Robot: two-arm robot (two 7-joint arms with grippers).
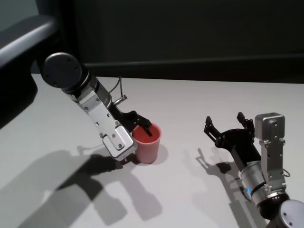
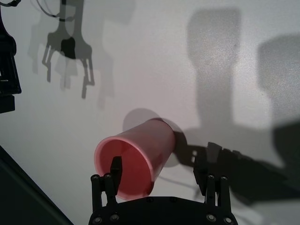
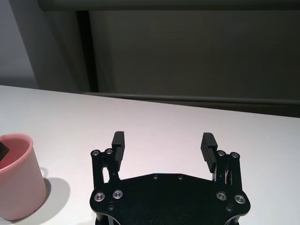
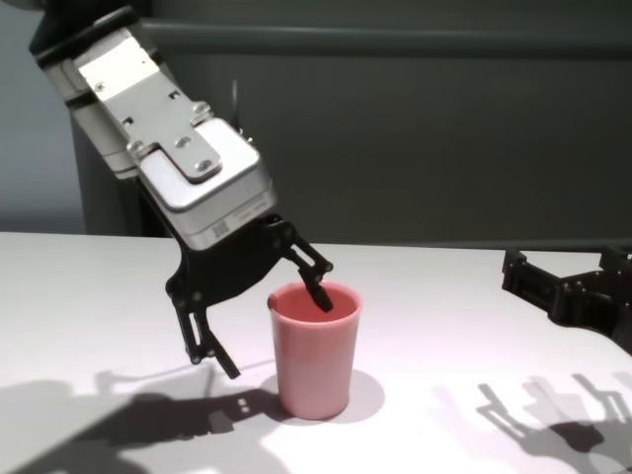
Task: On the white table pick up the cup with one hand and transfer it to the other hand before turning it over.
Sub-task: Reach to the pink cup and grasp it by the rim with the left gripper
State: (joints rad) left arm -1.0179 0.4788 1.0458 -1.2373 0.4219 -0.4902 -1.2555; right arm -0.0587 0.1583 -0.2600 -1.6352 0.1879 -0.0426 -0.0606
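The salmon-pink cup (image 1: pixel 147 145) stands upright on the white table (image 1: pixel 199 95), mouth up. My left gripper (image 1: pixel 137 147) reaches down over it from the left, open and straddling the near wall of the cup. One finger (image 4: pixel 320 294) dips inside the rim and the other finger (image 4: pixel 225 367) hangs outside, apart from the wall. The left wrist view shows the cup (image 2: pixel 136 159) between those wide jaws (image 2: pixel 164 157). My right gripper (image 1: pixel 224 118) hovers open and empty to the right of the cup, a gripper's width away, with the cup (image 3: pixel 16 178) at the edge of its wrist view.
A dark wall (image 1: pixel 190 33) runs behind the table's far edge. A grey bar (image 1: pixel 23 35) crosses the upper left corner. Arm shadows (image 1: pixel 71 175) lie on the table in front of the cup.
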